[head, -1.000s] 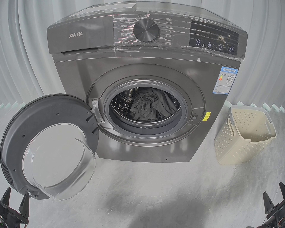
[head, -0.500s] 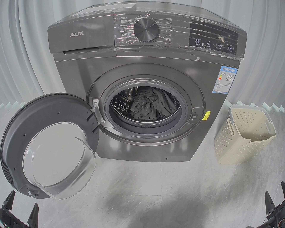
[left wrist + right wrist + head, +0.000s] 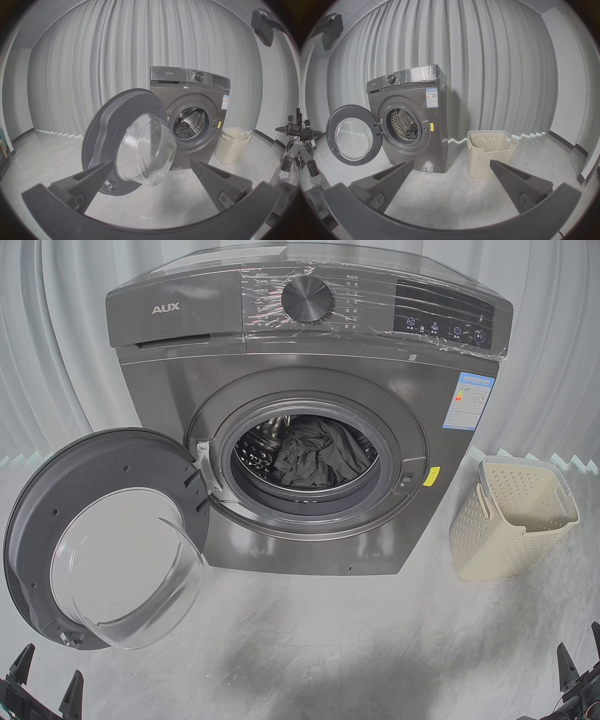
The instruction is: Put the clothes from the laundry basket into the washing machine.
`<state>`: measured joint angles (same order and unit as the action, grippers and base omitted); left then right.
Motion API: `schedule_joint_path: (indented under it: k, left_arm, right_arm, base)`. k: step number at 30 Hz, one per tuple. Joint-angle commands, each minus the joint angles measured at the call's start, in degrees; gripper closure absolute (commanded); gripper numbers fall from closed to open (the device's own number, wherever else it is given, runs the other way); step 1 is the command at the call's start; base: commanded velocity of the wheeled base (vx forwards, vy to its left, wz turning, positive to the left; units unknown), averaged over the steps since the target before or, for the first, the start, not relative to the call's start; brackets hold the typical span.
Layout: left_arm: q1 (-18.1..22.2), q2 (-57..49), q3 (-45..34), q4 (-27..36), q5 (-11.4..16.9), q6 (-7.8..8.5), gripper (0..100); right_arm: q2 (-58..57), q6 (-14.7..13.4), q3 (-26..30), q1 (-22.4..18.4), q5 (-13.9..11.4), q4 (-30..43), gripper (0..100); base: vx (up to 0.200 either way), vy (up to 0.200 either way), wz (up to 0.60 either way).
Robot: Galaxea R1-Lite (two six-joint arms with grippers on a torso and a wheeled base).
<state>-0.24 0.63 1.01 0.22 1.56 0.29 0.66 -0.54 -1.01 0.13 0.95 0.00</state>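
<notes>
A grey front-loading washing machine (image 3: pixel 300 365) stands ahead with its round door (image 3: pixel 106 534) swung wide to the left. Dark grey clothes (image 3: pixel 319 455) lie heaped inside the drum. The cream laundry basket (image 3: pixel 519 521) sits on the floor to the machine's right, and nothing shows inside it. My left gripper (image 3: pixel 47 680) is low at the left, open, nothing between its fingers, just below the door. My right gripper (image 3: pixel 581 655) is low at the right, open, well short of the basket. The clothes (image 3: pixel 184 130) and the basket (image 3: pixel 490 150) also appear in the wrist views.
Pale curtains (image 3: pixel 44 352) hang behind the machine. Bare grey floor (image 3: pixel 325 640) stretches between me and the machine. The open door juts out into the room on the left side.
The whole head view has shifted, so the machine and basket look slightly smaller and higher: the camera moved. My left gripper has moved a little, staying level, at the left edge.
</notes>
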Motion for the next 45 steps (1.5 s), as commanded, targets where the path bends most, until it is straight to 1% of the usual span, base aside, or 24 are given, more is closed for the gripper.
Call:
schedule_joint_path:
  k: [1,3,5,9,14,16,18,26,32,34,38,41,45]
  left_arm:
    - [-0.02,-0.55,-0.92,0.04,-0.07,0.06,0]
    - [-0.02,-0.46,-0.92,-0.04,0.02,-0.12,0]
    - [-0.02,-0.46,-0.92,-0.04,0.11,0.15,0]
    - [-0.02,-0.46,-0.92,0.04,0.2,0.23,0]
    - [-0.02,-0.46,-0.92,-0.04,0.11,-0.12,0]
    - [-0.02,-0.46,-0.92,-0.04,0.11,-0.12,0]
    - [-0.02,-0.55,-0.92,-0.04,-0.07,0.23,0]
    - [-0.02,-0.46,-0.92,-0.04,-0.33,-0.64,0]
    - [-0.02,-0.46,-0.92,-0.04,-0.42,-1.26,0]
    - [-0.02,-0.46,-0.92,-0.04,-0.68,-1.52,0]
    - [-0.02,-0.46,-0.92,-0.04,-0.68,-1.26,0]
    - [-0.02,-0.46,-0.92,-0.04,-0.68,-1.61,0]
    - [0.07,-0.46,-0.92,-0.04,-0.68,-1.61,0]
  right_arm:
    - [0.04,0.01,1.01,0.04,0.02,0.0,0]
    - [0.04,0.01,1.01,0.04,0.02,0.0,0]
    - [-0.04,0.01,1.01,0.04,0.02,0.0,0]
    - [-0.04,0.01,1.01,0.04,0.02,0.0,0]
    - [-0.04,0.01,1.01,0.04,0.02,0.0,0]
    - [0.04,0.01,1.01,0.04,0.02,0.0,0]
    - [0.04,0.01,1.01,0.04,0.02,0.0,0]
    - [-0.04,0.01,1.01,0.04,0.02,0.0,0]
    - [0.04,0.01,1.01,0.04,0.02,0.0,0]
    - [0.04,0.01,1.01,0.04,0.02,0.0,0]
    - [-0.04,0.01,1.01,0.04,0.02,0.0,0]
    - [-0.04,0.01,1.01,0.04,0.02,0.0,0]
    - [0.04,0.01,1.01,0.04,0.02,0.0,0]
  base:
    - [0.0,0.0,0.0]
    - [0.0,0.0,0.0]
    - [0.0,0.0,0.0]
    - [-0.2,0.0,0.0]
    - [-0.2,0.0,0.0]
    - [0.0,0.0,0.0]
    - [0.0,0.0,0.0]
    - [0.0,0.0,0.0]
    - [-0.2,0.0,0.0]
    - [0.0,0.0,0.0]
    - [0.0,0.0,0.0]
    - [0.0,0.2,0.0]
    - [0.0,0.2,0.0]
